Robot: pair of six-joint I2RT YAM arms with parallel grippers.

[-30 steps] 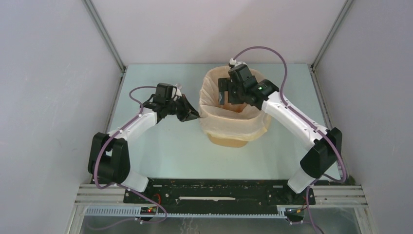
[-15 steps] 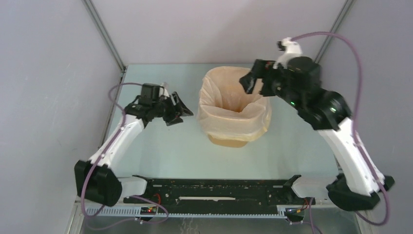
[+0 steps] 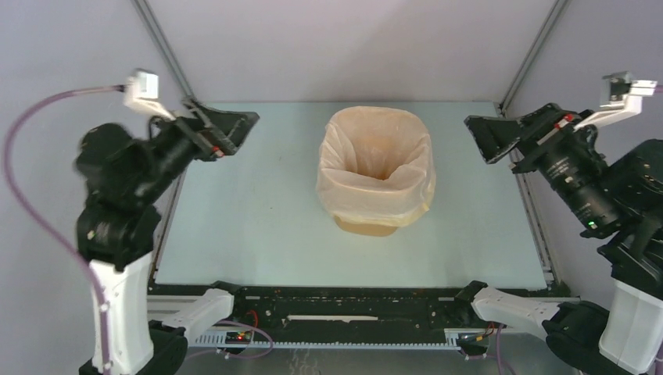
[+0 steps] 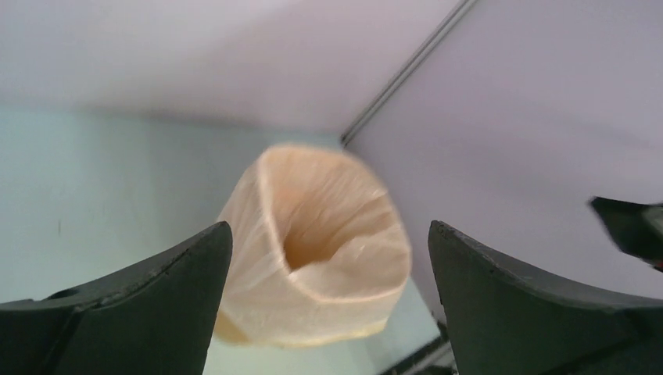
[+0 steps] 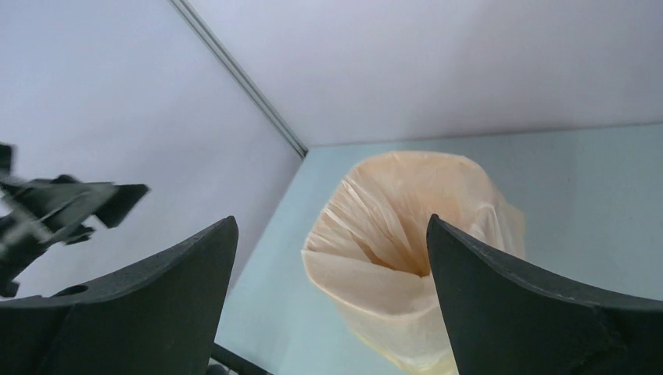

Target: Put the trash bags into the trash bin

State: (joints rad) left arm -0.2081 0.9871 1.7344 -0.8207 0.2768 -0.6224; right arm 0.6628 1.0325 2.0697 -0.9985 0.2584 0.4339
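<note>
The trash bin stands mid-table; only its orange base shows. A wrinkly cream trash bag lines it, with the rim folded down over the outside. My left gripper hangs high at the far left, open and empty, well away from the bin. My right gripper mirrors it at the far right, also open and empty. In the left wrist view the bag sits beyond the spread fingers of the left gripper. In the right wrist view the bag shows beyond the right gripper.
The pale green table is boxed in by grey walls with metal corner posts. A black rail with the arm bases runs along the near edge. The other arm's gripper shows at the left of the right wrist view.
The left gripper let go of the bag's rim, opened, and rose back to the left. The right gripper came up out of the bin and withdrew to the right.
</note>
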